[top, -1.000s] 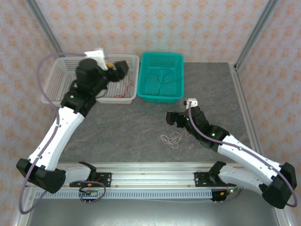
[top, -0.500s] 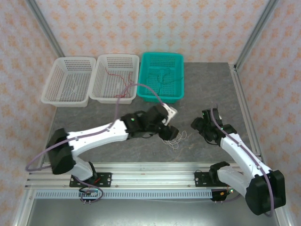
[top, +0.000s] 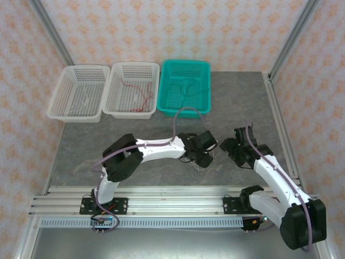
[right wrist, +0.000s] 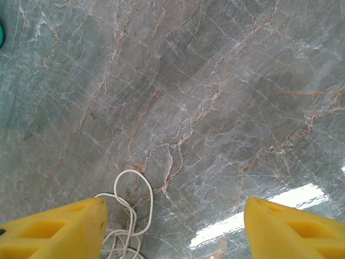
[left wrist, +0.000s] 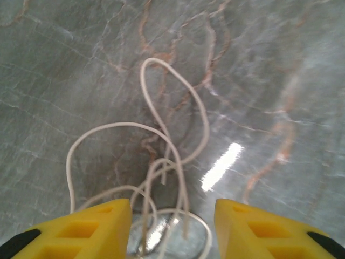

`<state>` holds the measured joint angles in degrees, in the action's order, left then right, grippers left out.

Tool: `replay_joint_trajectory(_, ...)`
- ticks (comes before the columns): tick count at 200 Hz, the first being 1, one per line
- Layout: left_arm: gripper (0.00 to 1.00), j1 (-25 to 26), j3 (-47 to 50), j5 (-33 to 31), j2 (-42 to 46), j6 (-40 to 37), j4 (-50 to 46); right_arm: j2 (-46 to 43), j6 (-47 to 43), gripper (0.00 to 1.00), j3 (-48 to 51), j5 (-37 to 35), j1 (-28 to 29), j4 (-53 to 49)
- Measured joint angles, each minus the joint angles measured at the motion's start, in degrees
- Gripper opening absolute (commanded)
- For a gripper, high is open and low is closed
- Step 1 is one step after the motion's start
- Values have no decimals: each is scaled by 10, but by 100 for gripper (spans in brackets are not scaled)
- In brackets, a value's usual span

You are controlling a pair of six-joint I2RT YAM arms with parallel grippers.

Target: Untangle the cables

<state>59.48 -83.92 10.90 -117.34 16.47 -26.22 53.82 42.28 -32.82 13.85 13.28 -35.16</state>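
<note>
A white-grey cable (left wrist: 161,135) lies in loose, overlapping loops on the grey marble table. My left gripper (left wrist: 172,229) hangs low over it, open, with several loops lying between its yellow fingers (left wrist: 86,229). From above, the left gripper (top: 205,152) covers most of that cable (top: 199,163). My right gripper (top: 235,149) stands open a little to the right, its fingers wide apart over bare table, with the edge of the cable (right wrist: 132,208) by its left finger (right wrist: 54,229). A red cable (top: 141,94) lies in the middle white basket (top: 116,108). A green-teal cable (top: 187,89) lies in the teal basket (top: 202,110).
A second white basket (top: 54,110) stands at the far left of the back row. Aluminium frame posts (top: 285,40) rise at the table's back corners, and a rail (top: 161,205) runs along the near edge. The left arm's purple hose (top: 186,110) arcs above the table centre.
The left arm left the white basket, swung down to the table and moved right onto the white-grey cable. The right arm drew back to the right and has since held still.
</note>
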Motion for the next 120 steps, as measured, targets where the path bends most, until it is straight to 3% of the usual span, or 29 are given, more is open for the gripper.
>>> replay_joint_trajectory(50, 44, -4, -7, -54, -12, -14, -6, -7, 2, 67, 0, 9, 0, 0)
replay_joint_trajectory(85, 44, -25, 30, -47, 49, 0, 10, -7, 8, 67, 0, 12, -2, 1)
replay_joint_trajectory(120, 25, -53, 43, -23, 84, 20, 37, -7, 15, 66, 3, 15, -2, 5)
